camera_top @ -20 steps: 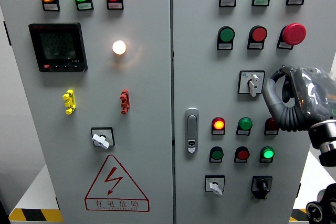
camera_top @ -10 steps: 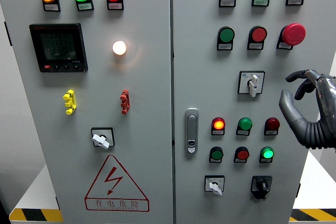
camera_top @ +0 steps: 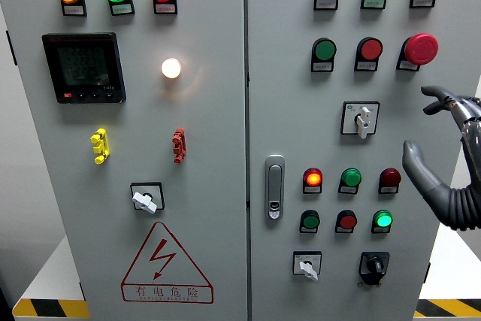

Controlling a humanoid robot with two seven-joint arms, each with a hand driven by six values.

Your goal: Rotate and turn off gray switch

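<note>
While your right hand [camera_top: 451, 159] hangs at the cabinet's right edge with its fingers spread wide and holding nothing, the gray switch [camera_top: 361, 119] sits apart from it to the left, on the right door, its pale knob pointing down. You see a green button [camera_top: 325, 50], a red button [camera_top: 370, 49] and a red mushroom button [camera_top: 421, 48] above it. Below it run a lit red lamp [camera_top: 313, 179], a green lamp [camera_top: 350, 179] and a dark red lamp [camera_top: 389, 179], the last nearest your thumb.

Gray switch [camera_top: 362, 119], handle pointing down, upper right door.
</note>
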